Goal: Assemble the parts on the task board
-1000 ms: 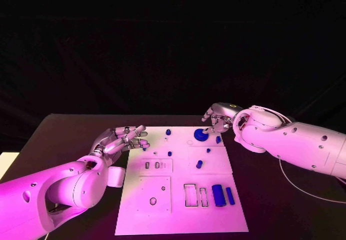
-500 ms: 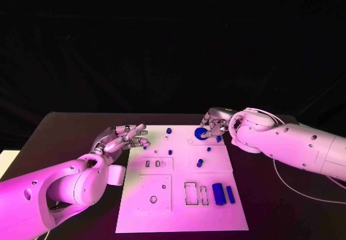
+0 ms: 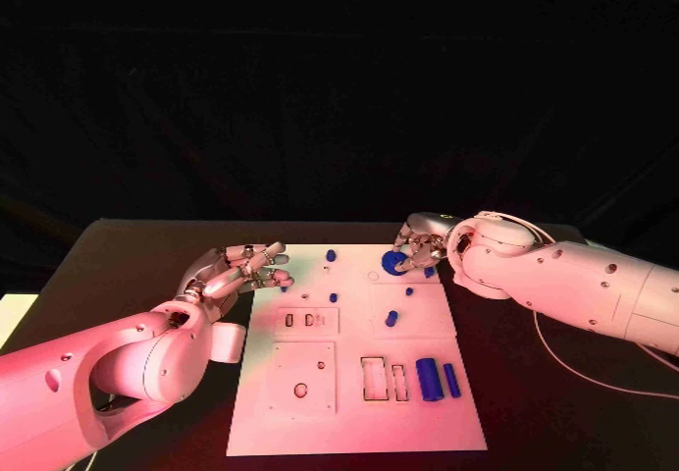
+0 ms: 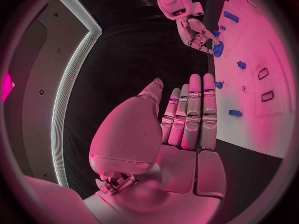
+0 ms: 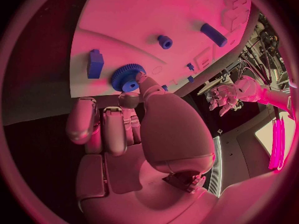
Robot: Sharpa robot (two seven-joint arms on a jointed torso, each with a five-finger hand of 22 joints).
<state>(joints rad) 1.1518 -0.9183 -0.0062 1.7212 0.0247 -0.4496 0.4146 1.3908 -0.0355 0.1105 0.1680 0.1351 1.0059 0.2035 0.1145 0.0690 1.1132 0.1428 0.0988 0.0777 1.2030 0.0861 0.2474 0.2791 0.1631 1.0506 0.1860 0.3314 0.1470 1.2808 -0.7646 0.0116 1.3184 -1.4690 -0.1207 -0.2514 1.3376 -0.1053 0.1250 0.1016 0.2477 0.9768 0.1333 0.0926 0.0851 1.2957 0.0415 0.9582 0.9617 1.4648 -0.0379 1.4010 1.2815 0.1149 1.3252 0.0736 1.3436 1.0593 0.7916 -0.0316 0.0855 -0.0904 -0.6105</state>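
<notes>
The left robot hand [image 3: 243, 272] hovers over the black tabletop [image 3: 128, 265] just off the left edge of the white task board [image 3: 354, 432]. Its fingers [image 4: 196, 104] lie straight and close together in the left wrist view, and they hold nothing. A small blue part [image 3: 285, 289] sits on the board right by those fingertips, and another small one [image 3: 334, 297] lies a little further in.

Towards the right robot hand, a small blue peg [image 3: 330, 256] stands near the board's far edge, between the two hands. A short blue cylinder [image 3: 391, 318] lies on the board nearer the robot than the right hand, with a tiny blue piece [image 3: 409, 291] between it and that hand. Well nearer the robot still, a thick blue cylinder [image 3: 429, 381] and a thin blue bar [image 3: 451, 380] lie side by side beside two empty rectangular slots [image 3: 384, 380].

The right robot hand [image 3: 423, 245] is at the board's far right corner. Its thumb and a fingertip [image 5: 146, 83] touch the blue gear [image 3: 394, 262], a toothed disc with a raised hub that lies at the board's far edge; the other fingers curl in beside it. Whether the gear is actually pinched or only touched I cannot tell. A blue block [image 5: 95, 63] lies just beside the gear in the right wrist view.
</notes>
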